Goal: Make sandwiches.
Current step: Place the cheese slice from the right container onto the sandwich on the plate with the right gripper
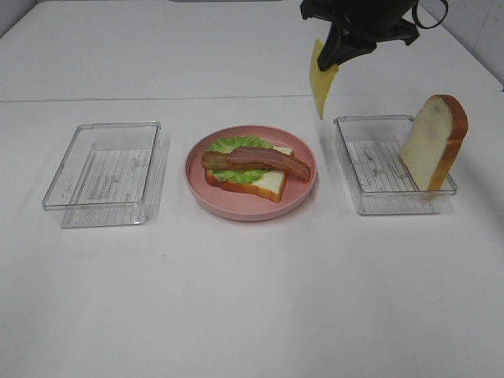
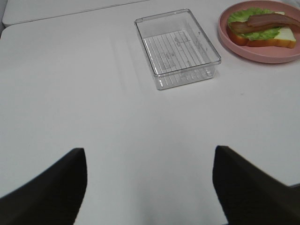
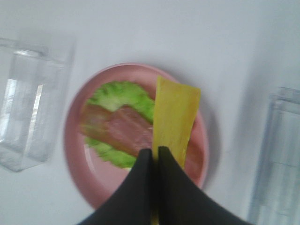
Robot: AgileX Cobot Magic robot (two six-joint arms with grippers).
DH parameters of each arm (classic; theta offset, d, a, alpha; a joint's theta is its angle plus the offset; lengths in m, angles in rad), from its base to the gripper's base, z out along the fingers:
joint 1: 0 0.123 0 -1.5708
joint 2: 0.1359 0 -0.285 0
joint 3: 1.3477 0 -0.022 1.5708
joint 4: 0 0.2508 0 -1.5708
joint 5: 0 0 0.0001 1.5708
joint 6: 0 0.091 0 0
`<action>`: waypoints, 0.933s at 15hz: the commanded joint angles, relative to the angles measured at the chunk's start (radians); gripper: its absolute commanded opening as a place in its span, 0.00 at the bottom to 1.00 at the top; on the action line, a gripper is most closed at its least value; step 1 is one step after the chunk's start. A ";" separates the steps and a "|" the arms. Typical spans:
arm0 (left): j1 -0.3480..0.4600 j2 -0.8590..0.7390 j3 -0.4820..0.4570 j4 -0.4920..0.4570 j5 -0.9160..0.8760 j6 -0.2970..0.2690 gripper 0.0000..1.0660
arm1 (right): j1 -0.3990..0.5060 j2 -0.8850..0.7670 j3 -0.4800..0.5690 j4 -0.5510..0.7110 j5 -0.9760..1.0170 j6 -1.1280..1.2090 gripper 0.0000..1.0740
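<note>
On the pink plate (image 1: 197,177) in the middle lies a bread slice (image 1: 268,186) topped with green lettuce (image 1: 233,145) and a bacon strip (image 1: 256,161); the same stack (image 2: 262,29) shows in the left wrist view. My right gripper (image 1: 335,55) hangs high above the table, behind and right of the plate, shut on a yellow cheese slice (image 1: 321,85) that dangles from it. In the right wrist view the cheese (image 3: 174,117) hangs over the plate (image 3: 77,140). A second bread slice (image 1: 435,142) leans upright in the right tray (image 1: 346,153). My left gripper (image 2: 150,187) is open over bare table.
A clear tray (image 1: 102,175) with nothing in it sits left of the plate, seen also as the tray (image 2: 178,49) in the left wrist view. The white table reaches wide in front of the plate and trays.
</note>
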 commanded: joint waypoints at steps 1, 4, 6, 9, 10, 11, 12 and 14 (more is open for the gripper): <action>-0.002 -0.008 0.001 -0.006 -0.004 -0.006 0.67 | 0.035 0.001 -0.001 0.209 0.035 -0.143 0.00; -0.002 -0.008 0.001 -0.006 -0.004 -0.006 0.67 | 0.098 0.039 -0.001 0.267 0.037 -0.176 0.00; -0.002 -0.008 0.001 -0.006 -0.004 -0.006 0.67 | 0.124 0.080 -0.001 0.321 0.038 -0.176 0.00; -0.002 -0.008 0.001 -0.006 -0.004 -0.006 0.67 | 0.146 0.165 -0.001 0.421 0.036 -0.182 0.00; -0.002 -0.008 0.001 -0.006 -0.004 -0.006 0.67 | 0.141 0.185 -0.001 0.425 0.033 -0.181 0.00; -0.002 -0.008 0.001 -0.006 -0.004 -0.006 0.67 | 0.130 0.211 -0.001 0.419 0.030 -0.168 0.00; -0.002 -0.008 0.001 -0.006 -0.004 -0.006 0.67 | 0.127 0.214 -0.001 0.416 0.028 -0.166 0.00; -0.002 -0.008 0.001 -0.006 -0.004 -0.006 0.67 | 0.108 0.213 -0.003 0.331 -0.014 -0.120 0.00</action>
